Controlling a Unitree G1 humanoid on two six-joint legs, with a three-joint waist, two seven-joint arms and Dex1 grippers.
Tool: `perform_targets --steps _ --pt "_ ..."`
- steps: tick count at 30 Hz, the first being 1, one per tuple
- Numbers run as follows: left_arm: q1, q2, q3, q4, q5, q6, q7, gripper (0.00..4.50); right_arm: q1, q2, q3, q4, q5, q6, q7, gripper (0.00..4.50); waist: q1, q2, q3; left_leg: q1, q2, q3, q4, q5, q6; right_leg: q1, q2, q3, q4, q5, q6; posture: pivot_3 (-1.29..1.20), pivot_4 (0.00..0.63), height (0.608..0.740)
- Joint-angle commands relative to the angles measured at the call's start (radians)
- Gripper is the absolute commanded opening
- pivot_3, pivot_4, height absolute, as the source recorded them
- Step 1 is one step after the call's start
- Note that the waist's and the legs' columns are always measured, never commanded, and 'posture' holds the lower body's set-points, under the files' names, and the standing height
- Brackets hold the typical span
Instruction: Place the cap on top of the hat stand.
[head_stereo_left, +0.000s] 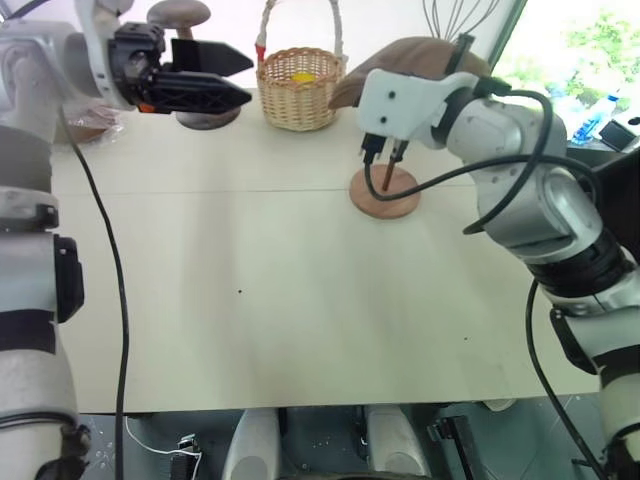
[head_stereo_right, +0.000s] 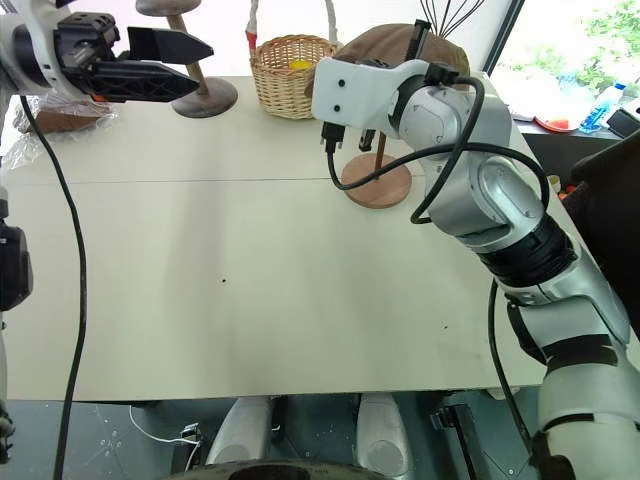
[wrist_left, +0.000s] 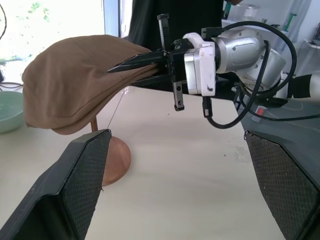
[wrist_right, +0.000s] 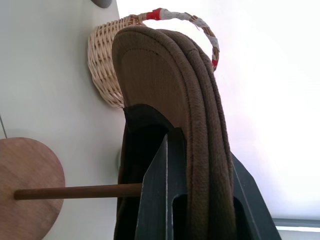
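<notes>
Wicker basket (head_stereo_left: 298, 92): at table's (head_stereo_left: 250, 300) far edge, w/ something yellow (head_stereo_left: 301, 76) inside
Cap (wrist_left: 75, 85): over hat stand (head_stereo_left: 385, 190), stem under it; back rim pinched by right gripper (wrist_left: 125, 66), fingers pressed together on it
Left gripper (head_stereo_left: 215, 78): jaws spread, holding nothing, apart from cap
Right wrist view: brim's stitched underside beyond fingertips; head views give only cap's crown

Wicker basket (head_stereo_left: 297, 92) — darker wooden stand (head_stereo_left: 196, 60) beside

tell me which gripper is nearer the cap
Right. The right gripper is shut on the cap at its back rim, above the hat stand. The left gripper hangs open, apart from it.
</notes>
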Motion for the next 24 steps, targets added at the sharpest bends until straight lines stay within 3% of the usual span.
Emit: perform_targets --steps 1,9,20,24 --pt "-0.035 0.007 0.044 -0.019 0.004 -0.012 -0.003 4.5 0.005 -0.022 -0.068 -0.022 -0.04 -0.074 -0.006 0.02 0.0 0.0 0.0 0.0 0.0 0.0 0.0 0.0 0.0 0.0 0.0 0.0 0.0 0.0 0.0 0.0 0.15 0.728" --pt "-0.031 0.016 0.075 -0.034 0.017 0.006 -0.003 4.5 0.009 -0.113 -0.22 0.056 0.021 -0.425 -0.055 0.02 0.001 -0.001 0.001 0.0 0.0 0.0 0.0 0.0 0.0 0.0 0.0 0.0 0.0 0.0 0.0 0.0 0.15 0.728" --pt "-0.011 0.023 0.122 -0.068 0.05 0.04 0.005 4.5 0.051 -0.02 -0.44 0.319 0.351 -0.875 -0.045 0.02 -0.002 -0.001 0.001 0.001 0.0 0.0 -0.001 0.0 0.0 0.001 0.0 0.0 0.0 0.0 0.0 0.0 0.15 0.728" --pt "-0.004 0.021 0.136 -0.086 0.055 0.054 0.011 4.5 0.038 -0.006 -0.458 0.466 0.377 -1.095 -0.052 0.02 -0.002 -0.001 0.001 0.001 0.0 0.0 0.0 0.0 0.0 0.001 0.0 0.0 0.0 0.0 0.001 0.0 0.15 0.728"
